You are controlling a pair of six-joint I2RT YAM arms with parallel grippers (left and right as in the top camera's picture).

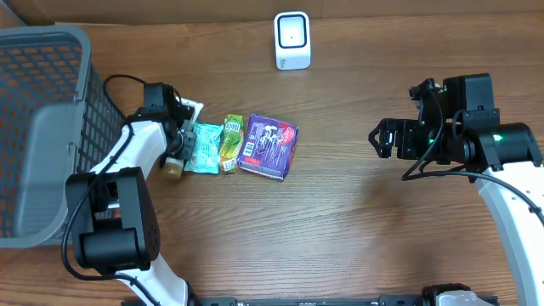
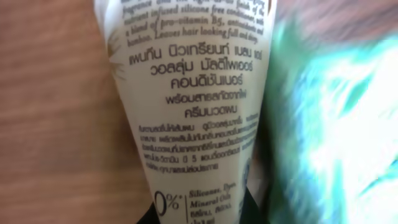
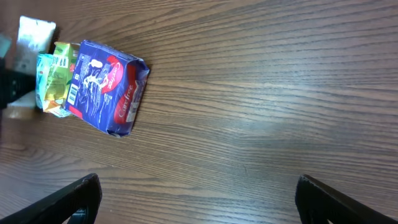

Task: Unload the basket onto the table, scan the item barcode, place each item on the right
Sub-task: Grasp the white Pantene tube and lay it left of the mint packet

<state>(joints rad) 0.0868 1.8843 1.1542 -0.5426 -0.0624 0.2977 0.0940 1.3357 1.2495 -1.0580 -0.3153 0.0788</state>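
item: cream tube [image 2: 193,93], black Thai and English print, narrowing toward the fingers | left gripper [image 2: 202,214]: clamped on tube, which runs out ahead of it | right gripper [image 3: 199,199]: jaws wide apart, holding nothing

Cream tube [image 2: 193,93] w/ black Thai print, table left side; white scanner [image 1: 292,40] upright, far edge centre.
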